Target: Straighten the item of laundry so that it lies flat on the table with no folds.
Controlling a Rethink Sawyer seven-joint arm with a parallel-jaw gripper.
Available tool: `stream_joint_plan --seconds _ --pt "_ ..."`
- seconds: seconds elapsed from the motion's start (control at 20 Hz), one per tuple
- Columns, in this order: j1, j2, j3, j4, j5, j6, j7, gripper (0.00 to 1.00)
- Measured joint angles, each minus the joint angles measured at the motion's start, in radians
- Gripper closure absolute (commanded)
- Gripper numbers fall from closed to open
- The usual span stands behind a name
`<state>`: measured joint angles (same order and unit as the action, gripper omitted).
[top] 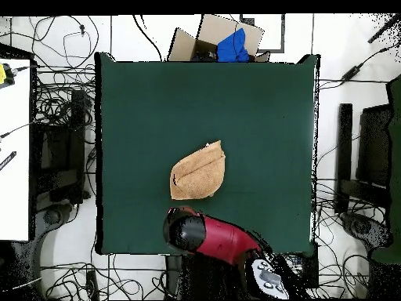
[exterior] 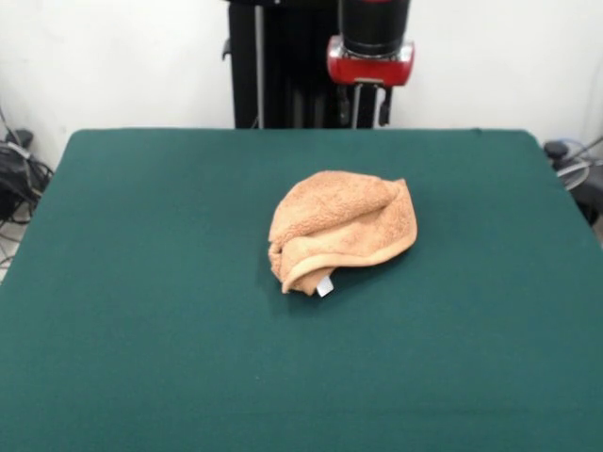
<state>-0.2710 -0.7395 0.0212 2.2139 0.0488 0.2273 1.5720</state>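
The light-orange towel (exterior: pixel 341 229) lies bunched and folded over itself near the centre of the green surface (exterior: pixel 141 282), its small white tag (exterior: pixel 325 286) at the lower edge. The gripper (exterior: pixel 370 104) hangs at top centre, clear of the towel; it is open.

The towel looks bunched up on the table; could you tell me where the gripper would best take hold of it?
Probably the tagged corner of the towel, from above: its folded flap edge lies exposed there, unlike the rounded bulk elsewhere.
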Motion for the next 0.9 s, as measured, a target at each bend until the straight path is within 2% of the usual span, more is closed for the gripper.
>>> stream_joint_plan --seconds 0.3,0.9 --pt "0.004 -0.012 0.0 -0.003 -0.011 -0.017 0.0 0.0" --pt "-0.007 -0.015 0.004 -0.045 -0.086 -0.238 0.0 0.0"
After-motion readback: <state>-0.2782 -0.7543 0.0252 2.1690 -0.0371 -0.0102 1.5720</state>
